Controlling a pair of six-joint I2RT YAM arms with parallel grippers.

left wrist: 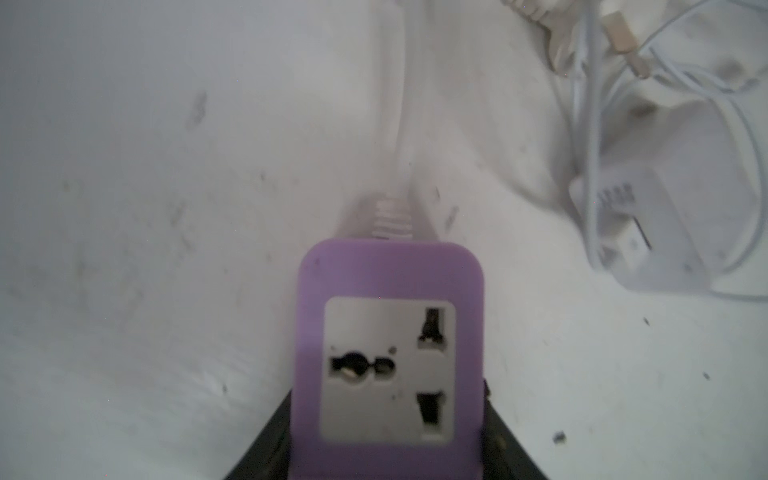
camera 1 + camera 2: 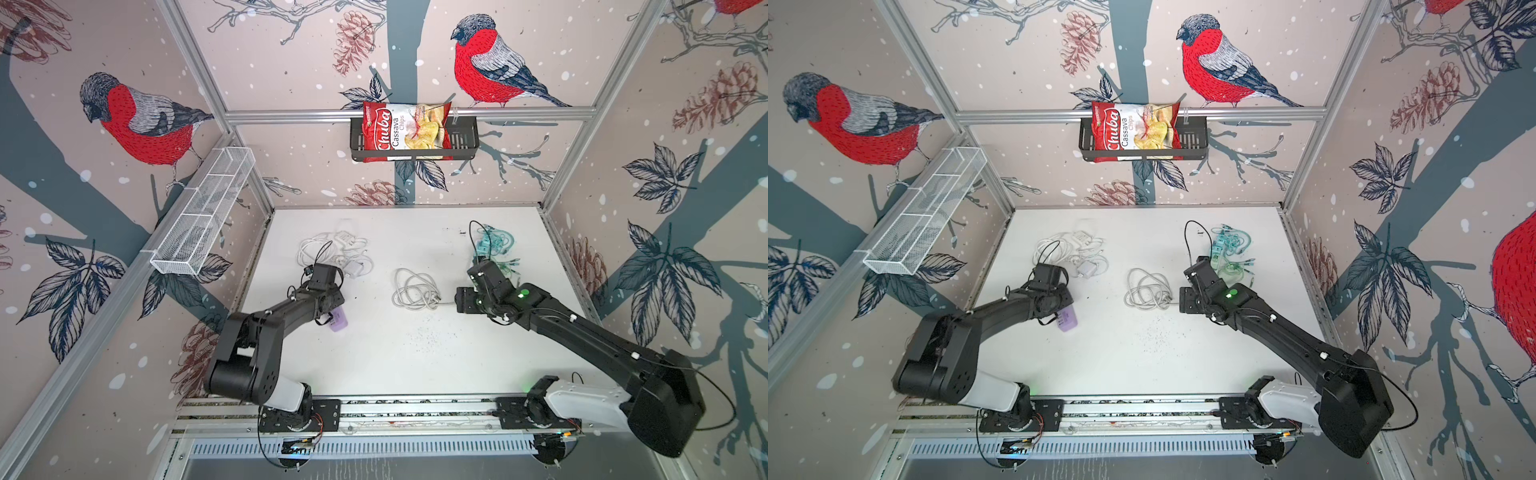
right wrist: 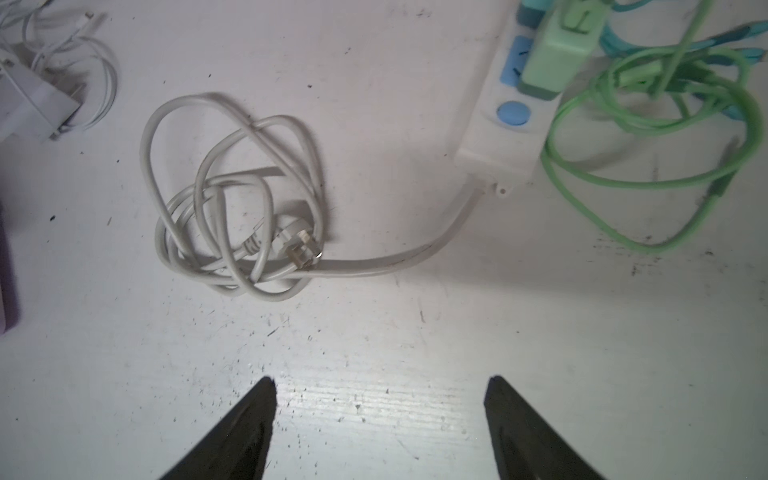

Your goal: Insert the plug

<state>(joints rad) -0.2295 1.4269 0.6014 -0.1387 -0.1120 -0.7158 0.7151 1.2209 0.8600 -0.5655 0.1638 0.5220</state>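
A purple socket block [image 1: 388, 274] with a white universal outlet face sits between the black fingers [image 1: 266, 440] of my left gripper [image 1: 386, 390], which is shut on it. In both top views it shows as a purple block [image 2: 340, 322] [image 2: 1068, 321] under the left wrist. The white plug [image 3: 297, 245] lies on a coil of white cable [image 3: 232, 199] in mid-table [image 2: 415, 289] [image 2: 1146, 289]. My right gripper [image 3: 380, 386] hangs open above bare table, just short of the coil, with nothing between its fingers. In both top views that gripper [image 2: 459, 301] [image 2: 1183, 300] is right of the plug.
The coil's cable runs to a white power strip [image 3: 505, 124] carrying a green charger [image 3: 557, 54] amid green cords [image 3: 665, 124]. White chargers and cords [image 2: 336, 253] [image 1: 648, 232] lie back left. A chips bag [image 2: 405, 129] fills a black wall basket; a white mesh basket [image 2: 203, 216] hangs left.
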